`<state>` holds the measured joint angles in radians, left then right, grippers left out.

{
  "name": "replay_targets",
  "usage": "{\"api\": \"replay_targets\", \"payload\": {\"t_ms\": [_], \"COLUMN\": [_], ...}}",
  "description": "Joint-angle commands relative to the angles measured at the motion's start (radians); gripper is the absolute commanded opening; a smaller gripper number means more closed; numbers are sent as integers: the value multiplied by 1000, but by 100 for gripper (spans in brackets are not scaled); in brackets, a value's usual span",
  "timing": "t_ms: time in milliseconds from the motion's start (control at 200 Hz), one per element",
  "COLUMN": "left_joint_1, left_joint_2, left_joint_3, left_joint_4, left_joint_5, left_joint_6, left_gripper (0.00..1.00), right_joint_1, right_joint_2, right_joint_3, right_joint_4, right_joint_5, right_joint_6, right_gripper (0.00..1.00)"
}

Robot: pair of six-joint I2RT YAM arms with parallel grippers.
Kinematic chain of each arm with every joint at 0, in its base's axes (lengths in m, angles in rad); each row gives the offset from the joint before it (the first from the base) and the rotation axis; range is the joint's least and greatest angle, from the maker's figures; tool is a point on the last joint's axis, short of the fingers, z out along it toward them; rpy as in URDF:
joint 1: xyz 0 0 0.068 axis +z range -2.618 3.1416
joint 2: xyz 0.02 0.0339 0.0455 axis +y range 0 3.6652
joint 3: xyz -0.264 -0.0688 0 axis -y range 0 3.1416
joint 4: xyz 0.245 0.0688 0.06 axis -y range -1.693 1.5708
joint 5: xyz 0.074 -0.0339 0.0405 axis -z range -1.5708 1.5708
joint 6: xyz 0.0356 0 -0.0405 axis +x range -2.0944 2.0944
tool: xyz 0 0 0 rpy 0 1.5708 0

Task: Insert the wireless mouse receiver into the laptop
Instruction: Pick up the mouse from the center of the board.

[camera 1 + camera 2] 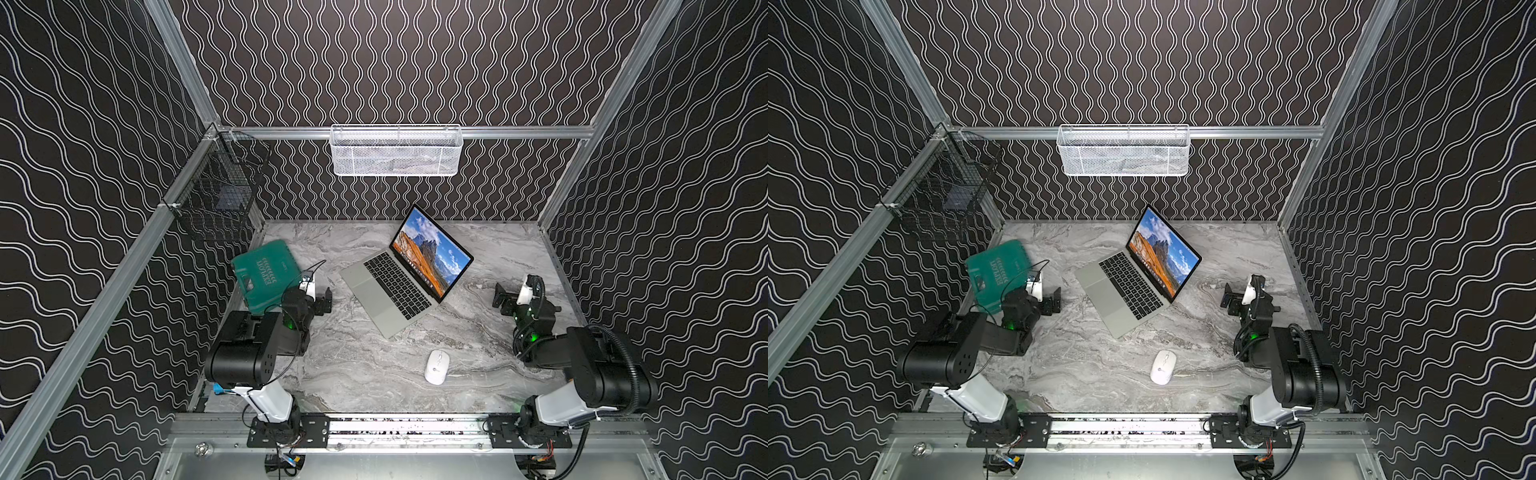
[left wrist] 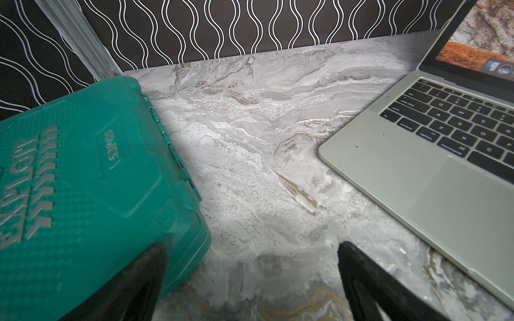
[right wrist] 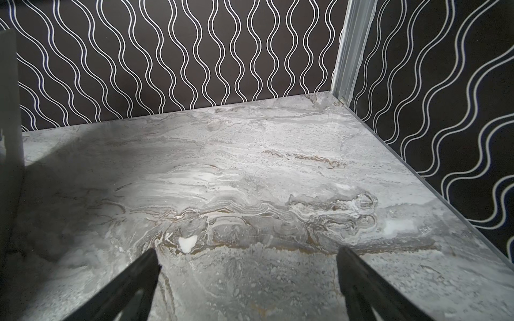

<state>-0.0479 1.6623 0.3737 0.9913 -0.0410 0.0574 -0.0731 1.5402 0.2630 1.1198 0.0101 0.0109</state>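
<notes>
Folded black arms [image 1: 245, 353] up front — left gripper [image 1: 327, 300] beside a green plastic case [image 1: 266, 266], right gripper [image 1: 500, 296] over marble tabletop [image 1: 353, 365], jaws wide, empty. The white oval mouse [image 1: 436, 366] lies apart, before the open silver laptop [image 1: 399, 286].

There is one laptop [image 1: 397, 286], one mouse [image 1: 436, 366] and one green case [image 1: 259, 266], all on one marble table [image 1: 353, 374]. Baskets number two: one white mesh basket [image 1: 395, 162] and one black wire basket [image 1: 208, 208]. Robot arms also number two, a left arm [image 1: 245, 357] and a right arm [image 1: 611, 374]. Each arm carries one gripper, so two grippers: the left gripper [image 1: 325, 302] and the right gripper [image 1: 500, 297].
</notes>
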Motion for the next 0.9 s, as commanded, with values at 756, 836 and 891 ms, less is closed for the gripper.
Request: {"api": "replay_targets", "payload": {"t_ms": [756,836,891], "left_joint_1": [-425,-566,-661], "left_joint_2": [-563,-639,-702], "left_joint_3": [-6,-15,-27], "left_joint_4": [-348,-424,-492], "left_joint_5": [93,80,74], "left_joint_6": [48,-22,-46], "left_gripper": [96,94,93], "right_joint_1": [321,424,528], "right_joint_2": [-404,-414,-442], "right_joint_3": [422,382,336], "right_joint_4": [-1298,-1449,-1519], "right_joint_5": [76,43,29], "right_joint_6": [517,685,786], "right_gripper": [100,100,100]}}
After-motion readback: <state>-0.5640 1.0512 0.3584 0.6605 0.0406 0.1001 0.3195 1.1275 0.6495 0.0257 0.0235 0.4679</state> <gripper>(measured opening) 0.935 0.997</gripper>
